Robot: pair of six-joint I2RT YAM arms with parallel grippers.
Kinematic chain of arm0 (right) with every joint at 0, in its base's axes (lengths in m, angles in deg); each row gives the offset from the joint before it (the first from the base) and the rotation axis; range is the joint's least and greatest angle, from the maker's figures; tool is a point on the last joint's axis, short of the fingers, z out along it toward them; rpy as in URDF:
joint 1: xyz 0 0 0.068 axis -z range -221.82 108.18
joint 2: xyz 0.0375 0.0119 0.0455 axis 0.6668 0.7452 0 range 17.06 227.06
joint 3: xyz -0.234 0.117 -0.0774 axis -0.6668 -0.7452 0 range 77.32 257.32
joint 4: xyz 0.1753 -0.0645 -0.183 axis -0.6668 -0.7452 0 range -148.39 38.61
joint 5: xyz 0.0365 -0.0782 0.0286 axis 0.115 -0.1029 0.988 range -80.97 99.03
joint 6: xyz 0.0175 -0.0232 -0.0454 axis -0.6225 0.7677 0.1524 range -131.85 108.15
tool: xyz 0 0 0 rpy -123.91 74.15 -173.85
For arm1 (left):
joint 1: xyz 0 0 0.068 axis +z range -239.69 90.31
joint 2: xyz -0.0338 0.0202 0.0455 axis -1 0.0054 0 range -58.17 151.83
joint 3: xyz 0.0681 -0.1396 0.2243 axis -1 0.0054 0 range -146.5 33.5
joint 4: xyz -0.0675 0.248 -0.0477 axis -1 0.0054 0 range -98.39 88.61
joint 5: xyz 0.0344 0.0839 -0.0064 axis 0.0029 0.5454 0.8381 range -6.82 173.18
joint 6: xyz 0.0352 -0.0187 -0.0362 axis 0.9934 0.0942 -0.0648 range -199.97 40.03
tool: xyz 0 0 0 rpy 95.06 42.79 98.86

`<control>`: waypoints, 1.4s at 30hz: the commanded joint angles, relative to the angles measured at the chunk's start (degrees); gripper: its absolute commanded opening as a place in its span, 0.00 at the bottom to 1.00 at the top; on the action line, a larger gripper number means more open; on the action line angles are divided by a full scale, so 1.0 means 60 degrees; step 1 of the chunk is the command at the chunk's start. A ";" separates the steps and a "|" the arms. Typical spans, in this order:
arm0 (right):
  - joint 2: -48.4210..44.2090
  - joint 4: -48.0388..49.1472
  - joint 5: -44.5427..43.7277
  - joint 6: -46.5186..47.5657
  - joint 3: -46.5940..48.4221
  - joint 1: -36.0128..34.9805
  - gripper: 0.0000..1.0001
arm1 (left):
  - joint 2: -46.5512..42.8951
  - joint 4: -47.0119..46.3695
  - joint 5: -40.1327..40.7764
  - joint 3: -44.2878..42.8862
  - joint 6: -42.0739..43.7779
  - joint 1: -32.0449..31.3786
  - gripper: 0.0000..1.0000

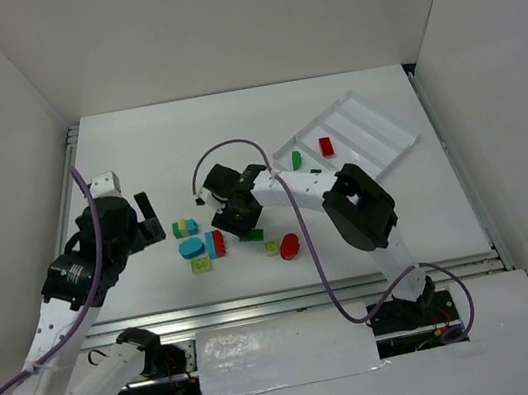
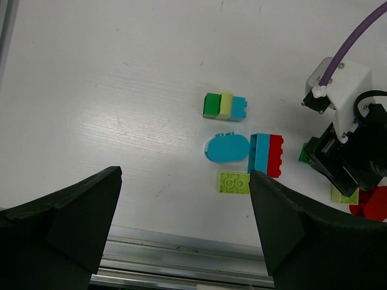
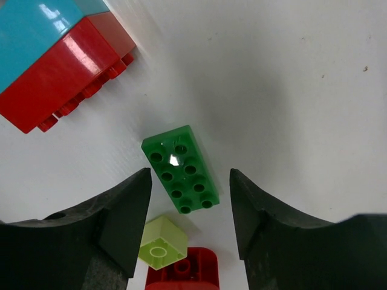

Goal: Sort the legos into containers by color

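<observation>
My right fingers [image 3: 124,211] stand half-spread on either side of the dark green brick [image 3: 180,169]. A sliver of bare counter [image 3: 290,90] shows along each flank, so nothing is pinched yet. The brick lies flat, its long axis running from 11 to 5 o'clock in my wrist view, skewed against my fingers. I judge a small wrist twist is wise, so both pads meet the long sides squarely and the brick does not spin out.

A lime brick [image 3: 160,241] sits just beside its 7 o'clock corner, with a red rounded brick [image 3: 181,272] at 6 o'clock. I should keep my inner finger from dragging either. The red-and-cyan block [image 3: 60,66] at 10 o'clock is well apart.

Once gripped, I should lift straight up and carry toward 2 o'clock, to the white tray [image 1: 363,125]. There a green brick [image 1: 296,159] already lies in one compartment and a red brick [image 1: 325,145] in its neighbour.

My left fingers [image 2: 66,223] hang spread wide, empty, at 9 o'clock of the pile.
</observation>
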 commanded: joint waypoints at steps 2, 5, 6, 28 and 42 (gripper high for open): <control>0.0189 0.0174 -0.0191 0.0034 -0.0128 -0.0098 0.59 | -0.0104 -0.0384 -0.0137 0.0049 0.0272 0.0038 1.00; 0.0277 0.0159 -0.0177 0.0077 -0.0142 -0.0083 0.55 | -0.0177 -0.0398 -0.0152 0.0078 0.0272 0.0053 0.99; 0.0292 0.0159 -0.0191 0.0078 -0.0157 -0.0083 0.53 | -0.0192 -0.0413 -0.0138 0.0093 0.0272 0.0038 1.00; -0.0658 0.2427 -0.1975 -0.0580 -0.0742 0.0546 0.05 | -0.0192 -0.0530 -0.0167 0.0268 0.0228 0.0038 1.00; -0.1510 0.1230 -0.3355 -0.3628 0.0473 0.3548 0.09 | -0.0207 -0.0691 -0.0269 0.0444 0.0155 0.0038 1.00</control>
